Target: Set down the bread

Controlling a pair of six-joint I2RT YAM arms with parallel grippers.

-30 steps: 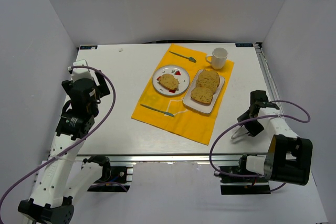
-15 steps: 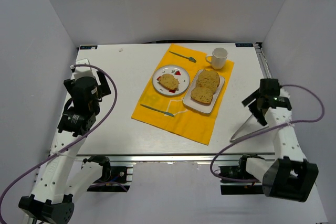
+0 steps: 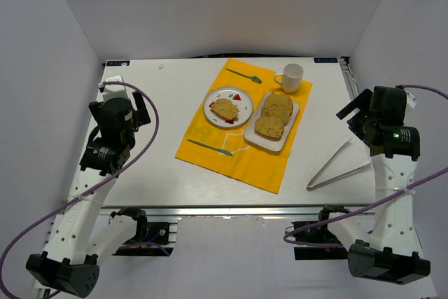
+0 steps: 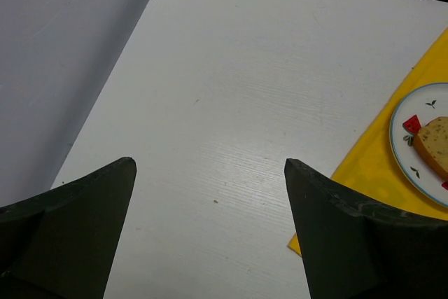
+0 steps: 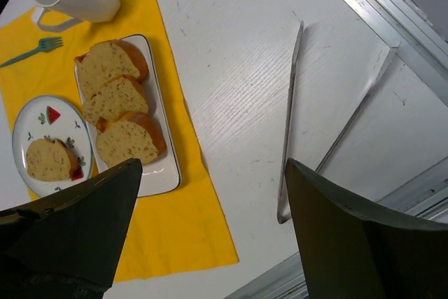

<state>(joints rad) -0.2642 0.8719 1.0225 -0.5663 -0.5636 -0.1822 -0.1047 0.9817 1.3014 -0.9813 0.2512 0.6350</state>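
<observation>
Three oval golden-tan bread slices (image 5: pixel 116 97) overlap on a white rectangular tray (image 5: pixel 164 173), which also shows in the top view (image 3: pixel 287 134). One more bread slice (image 3: pixel 225 109) lies on a round white plate (image 3: pixel 210 100), seen too in the right wrist view (image 5: pixel 47 159) and at the right edge of the left wrist view (image 4: pixel 437 141). My left gripper (image 3: pixel 140 110) is open and empty above bare table, left of the yellow mat (image 3: pixel 231 152). My right gripper (image 3: pixel 355 113) is open and empty, raised right of the tray.
Metal tongs (image 3: pixel 336 167) lie on the table at the right, near the front edge, below my right gripper. On the mat are a white mug (image 3: pixel 291 76), a teal fork (image 3: pixel 243 75) and a teal knife (image 3: pixel 208 147). White walls enclose the table.
My right arm has risen from low beside the tongs and moved back and right; the tongs now lie in plain view. My left arm has shifted slightly back.
</observation>
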